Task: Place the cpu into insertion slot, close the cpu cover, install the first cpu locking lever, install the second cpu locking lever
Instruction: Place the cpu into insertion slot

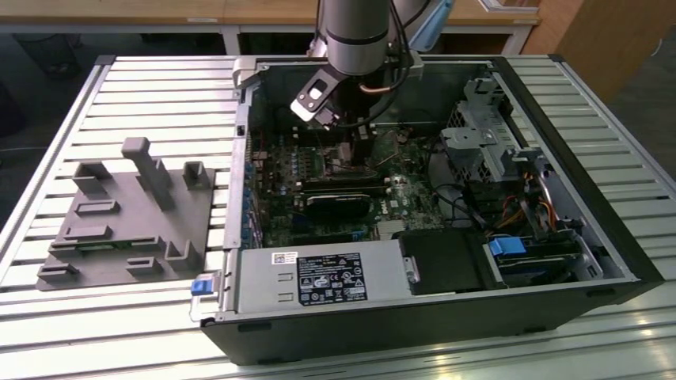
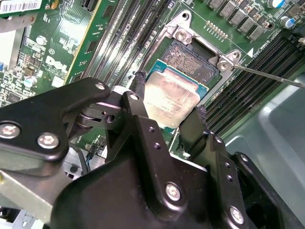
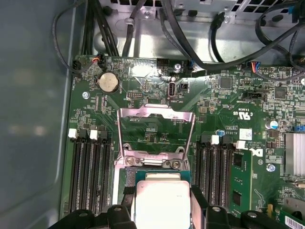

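Slatted metal table [image 1: 148,91] bears an open computer case [image 1: 423,336]. Inside, the gripper [image 2: 169,95] pinches the cpu [image 2: 172,99] by two opposite edges, just above the insertion slot [image 2: 193,59] and partly over it. The cpu cover [image 3: 155,112] stands swung open beyond the slot. Seating it well likely means keeping the chip level and square to the slot's rim.

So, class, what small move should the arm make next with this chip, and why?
Probably slide the cpu squarely over the insertion slot before lowering: the gripper grips it by two edges, part of the slot's dark centre shows beyond it, and the cpu cover stands open.
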You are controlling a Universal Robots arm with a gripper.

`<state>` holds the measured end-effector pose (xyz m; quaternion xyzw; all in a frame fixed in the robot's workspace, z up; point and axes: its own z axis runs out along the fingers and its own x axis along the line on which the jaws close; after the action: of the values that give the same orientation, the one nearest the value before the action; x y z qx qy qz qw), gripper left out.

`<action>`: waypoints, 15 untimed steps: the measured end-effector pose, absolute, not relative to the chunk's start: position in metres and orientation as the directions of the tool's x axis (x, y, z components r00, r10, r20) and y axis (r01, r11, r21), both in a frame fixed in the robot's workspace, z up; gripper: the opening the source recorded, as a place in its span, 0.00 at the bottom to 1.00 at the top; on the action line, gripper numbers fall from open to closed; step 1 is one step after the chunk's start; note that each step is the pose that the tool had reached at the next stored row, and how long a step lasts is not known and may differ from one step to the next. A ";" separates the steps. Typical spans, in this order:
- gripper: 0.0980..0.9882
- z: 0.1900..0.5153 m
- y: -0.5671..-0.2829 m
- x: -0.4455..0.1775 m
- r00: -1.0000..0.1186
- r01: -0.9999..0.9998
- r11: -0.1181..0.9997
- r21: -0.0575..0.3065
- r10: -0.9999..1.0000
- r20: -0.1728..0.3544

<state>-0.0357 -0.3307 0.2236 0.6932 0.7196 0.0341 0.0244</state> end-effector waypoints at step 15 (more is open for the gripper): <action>0.50 0.210 -0.324 -0.040 -0.038 0.996 0.037 0.083 0.999 0.012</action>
<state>-0.0399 -0.3238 0.2095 0.6932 0.7195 0.0341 0.0244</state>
